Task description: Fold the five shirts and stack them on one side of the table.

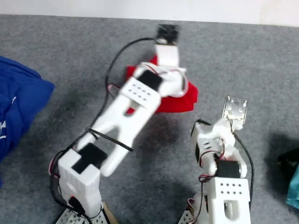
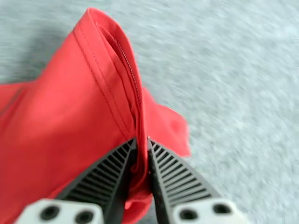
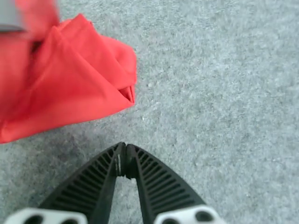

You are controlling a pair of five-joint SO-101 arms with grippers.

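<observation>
A red shirt (image 1: 180, 99) lies bunched on the grey carpet near the table's far middle. My left gripper (image 2: 141, 141) is shut on a hemmed edge of the red shirt (image 2: 70, 116) and holds the fabric raised. From above, the left arm reaches over the shirt and the left gripper (image 1: 167, 57) is over its right part. My right gripper (image 3: 122, 149) is shut with nothing in it, above bare carpet to the right of the red shirt (image 3: 60, 88). The high view shows the right gripper (image 1: 234, 108) just right of the shirt.
A blue shirt (image 1: 16, 102) lies heaped at the left edge. A teal garment (image 1: 294, 184) and a dark one (image 1: 288, 161) lie at the right edge. Grey carpet (image 1: 243, 56) covers the table around the arms.
</observation>
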